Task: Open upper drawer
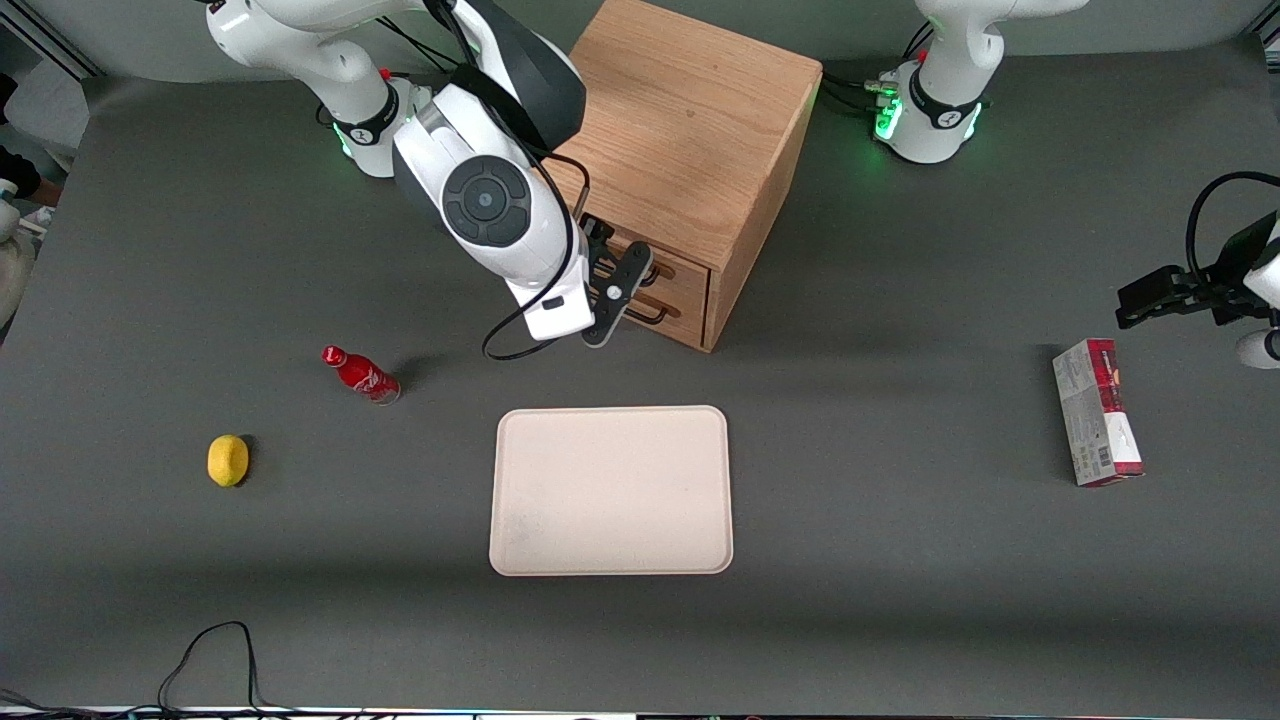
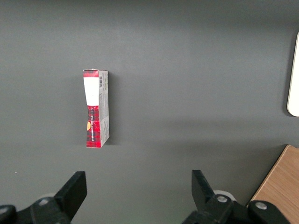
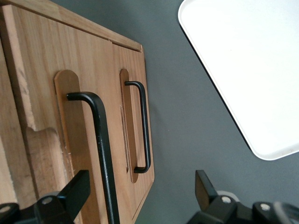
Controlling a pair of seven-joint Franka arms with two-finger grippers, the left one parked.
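Now I see my pincer in front of the wooden cabinet, fingers wide apart and holding nothing. One finger sits just beside the black handle of the upper drawer. My arm hides most of both drawer fronts from the front camera. I count two drawers, one tray, one bottle, one lemon and one box on the counter.

A dark grey matte desk fills nearly the whole scene; soft, even light falls from above, leaving faint blurred shadows; a black cable loops on the desk edge nearest the front camera; a pale strip of floor shows at one corner.
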